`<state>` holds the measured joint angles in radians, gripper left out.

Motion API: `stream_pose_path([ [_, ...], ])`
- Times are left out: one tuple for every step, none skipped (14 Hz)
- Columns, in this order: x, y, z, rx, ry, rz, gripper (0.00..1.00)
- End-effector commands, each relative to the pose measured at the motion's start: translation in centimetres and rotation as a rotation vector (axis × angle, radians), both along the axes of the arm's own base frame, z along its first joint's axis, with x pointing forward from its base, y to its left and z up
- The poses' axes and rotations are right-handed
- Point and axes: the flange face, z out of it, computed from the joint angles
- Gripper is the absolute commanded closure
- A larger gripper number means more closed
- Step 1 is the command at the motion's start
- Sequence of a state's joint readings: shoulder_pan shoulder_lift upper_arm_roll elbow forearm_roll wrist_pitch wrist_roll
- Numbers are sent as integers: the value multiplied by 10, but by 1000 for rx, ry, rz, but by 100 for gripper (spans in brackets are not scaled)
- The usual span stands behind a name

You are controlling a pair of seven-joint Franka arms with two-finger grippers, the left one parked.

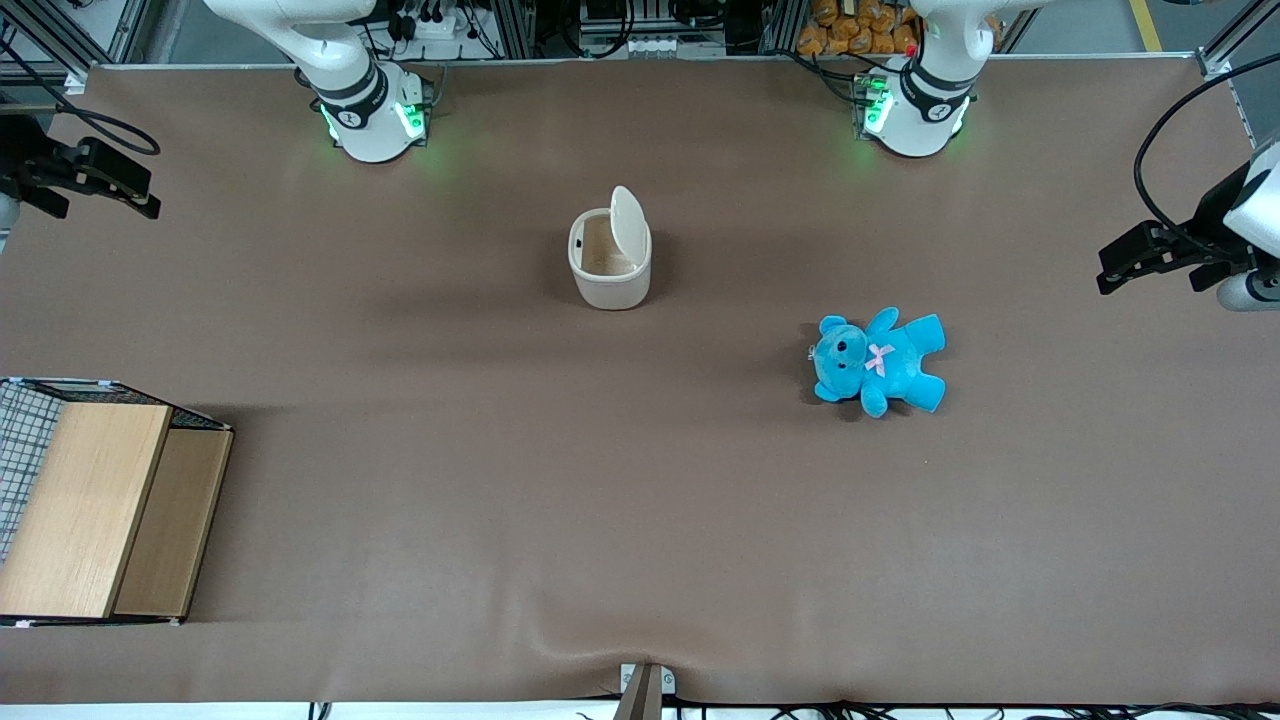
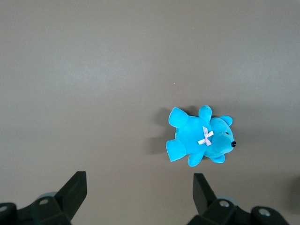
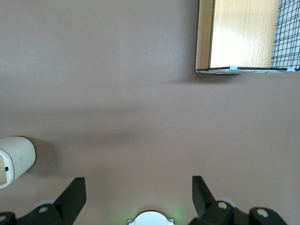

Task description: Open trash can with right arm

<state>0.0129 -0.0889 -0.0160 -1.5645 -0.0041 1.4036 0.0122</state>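
The gripper (image 3: 136,197) hangs above bare table at the working arm's end, its two black fingers (image 3: 75,194) spread wide apart with nothing between them. In the front view the gripper (image 1: 100,180) sits at the very edge of the picture, well clear of everything on the table (image 1: 640,520).

The trash can (image 1: 609,260) stands upright near the middle of the table, with open brown surface all round it. Its flat lid (image 1: 629,224) is tipped up on its hinge and stands nearly vertical, so the inside of the bin shows (light brown inside; whether that is a liner or just the bin's floor is hard to tell). The wrist camera catches only the rounded edge of the trash can (image 3: 16,159), well apart from the fingers.

The blue teddy (image 1: 878,362) lies flat, nearer the front camera than the bin and toward the parked arm's end, well apart from it. The wooden box (image 1: 105,510) with its wire mesh (image 1: 22,440) sits at the table's edge toward the working arm's end, nearer the front camera than the gripper, partly cut off by the picture.
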Motion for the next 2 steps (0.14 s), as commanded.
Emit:
stream_pose_path([
  [1,-1,0,-2,0,10,0],
  [1,-1,0,-2,2,10,0],
])
